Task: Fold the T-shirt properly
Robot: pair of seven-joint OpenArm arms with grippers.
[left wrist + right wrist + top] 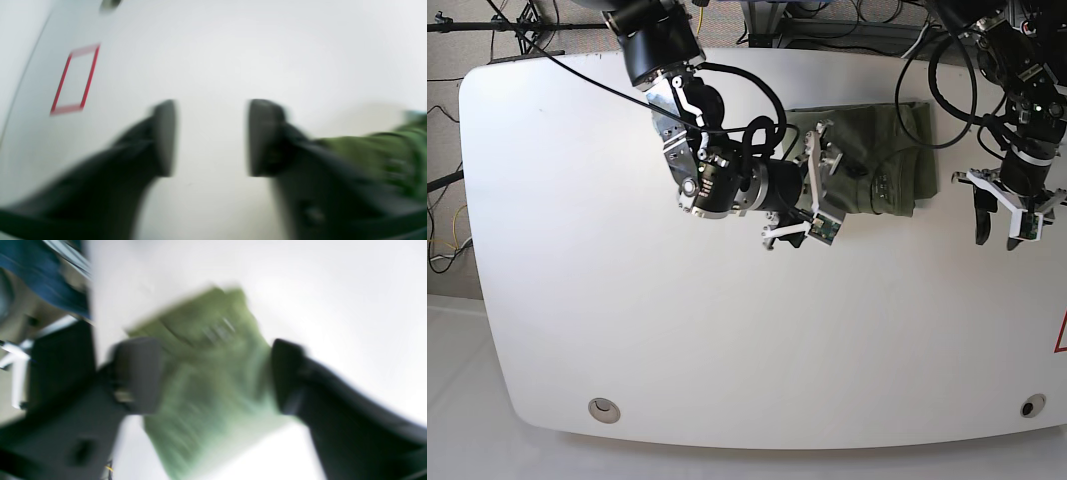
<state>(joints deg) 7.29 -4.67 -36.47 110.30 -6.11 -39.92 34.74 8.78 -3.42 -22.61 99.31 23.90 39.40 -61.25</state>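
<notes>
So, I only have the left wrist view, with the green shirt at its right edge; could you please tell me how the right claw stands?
Observer: The right claw is open, with the shirt visible between its jaws in its wrist view.

Operator: Thank you. Is anything blocking the base view of the shirt?

Observer: Yes, the right arm covers part of the shirt's side that faces the left of that picture.

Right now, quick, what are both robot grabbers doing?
Left gripper: open, nothing between its jaws.
Right gripper: open, jaws apart, T-shirt showing between them.
</notes>
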